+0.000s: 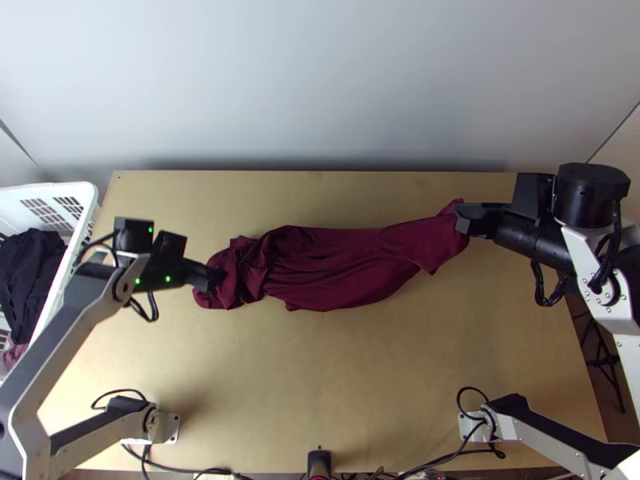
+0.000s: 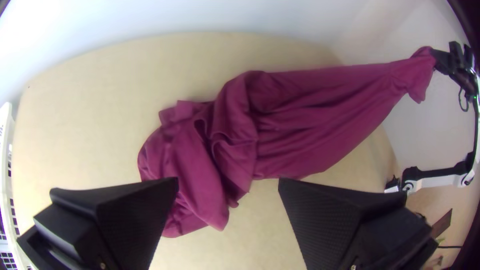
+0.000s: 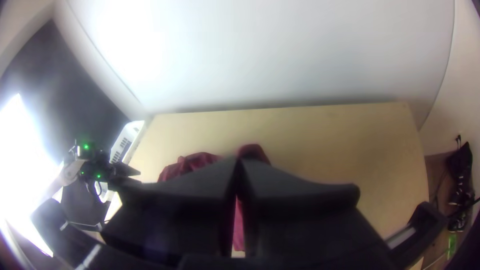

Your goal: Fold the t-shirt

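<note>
The dark red t-shirt (image 1: 344,264) stretches across the table, bunched at its left end and drawn out in long folds towards the right. At that right end my right gripper (image 1: 464,220) is shut on a corner, holding it raised. In the right wrist view the fingers of my right gripper (image 3: 239,170) meet, with red cloth (image 3: 238,230) between and below them. Over the bunched left end is my left gripper (image 1: 214,276). The left wrist view has my left gripper (image 2: 227,182) open above the t-shirt (image 2: 200,165), with a wide gap between its fingers.
A white basket (image 1: 90,200) with dark clothes (image 1: 32,272) stands at the table's left edge. The wooden table (image 1: 320,384) is bare in front of and behind the cloth. A pale wall (image 1: 320,80) rises behind the table.
</note>
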Robot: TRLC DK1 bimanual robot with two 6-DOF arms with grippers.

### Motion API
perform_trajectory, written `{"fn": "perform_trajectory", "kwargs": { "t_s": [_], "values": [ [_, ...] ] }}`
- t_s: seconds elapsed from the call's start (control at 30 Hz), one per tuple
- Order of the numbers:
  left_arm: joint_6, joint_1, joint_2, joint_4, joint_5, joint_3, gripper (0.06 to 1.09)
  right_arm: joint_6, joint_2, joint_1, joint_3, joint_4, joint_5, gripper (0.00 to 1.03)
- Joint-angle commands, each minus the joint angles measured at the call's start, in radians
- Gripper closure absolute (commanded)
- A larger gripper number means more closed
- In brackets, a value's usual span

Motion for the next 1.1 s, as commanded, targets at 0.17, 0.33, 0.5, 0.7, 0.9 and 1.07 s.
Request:
{"fn": "perform_trajectory", "kwargs": {
  "t_s": [0.17,0.33,0.5,0.7,0.9,1.07],
  "values": [
    [-0.157,-0.294,-0.113,0.188,-0.13,-0.094,0.12,-0.001,-0.026,0.003,-0.078,0.001,0.001,1.0],
    [-0.149,-0.456,0.009,0.273,-0.281,-0.1,0.12,-0.001,-0.028,0.001,-0.079,0.005,0.001,1.0],
    [-0.149,-0.482,0.149,0.368,-0.341,-0.091,0.12,-0.003,-0.028,0.0,-0.078,0.008,0.001,1.0],
    [-0.137,-0.465,0.266,0.429,-0.404,-0.055,0.12,-0.005,-0.029,0.0,-0.067,0.007,0.001,1.0],
    [-0.1,-0.453,0.318,0.5,-0.477,-0.061,0.12,-0.005,-0.028,-0.002,-0.063,0.007,0.001,1.0],
    [-0.103,-0.439,0.338,0.552,-0.491,-0.066,0.13,-0.005,-0.028,-0.002,-0.067,0.007,0.001,1.0]
  ]
}}
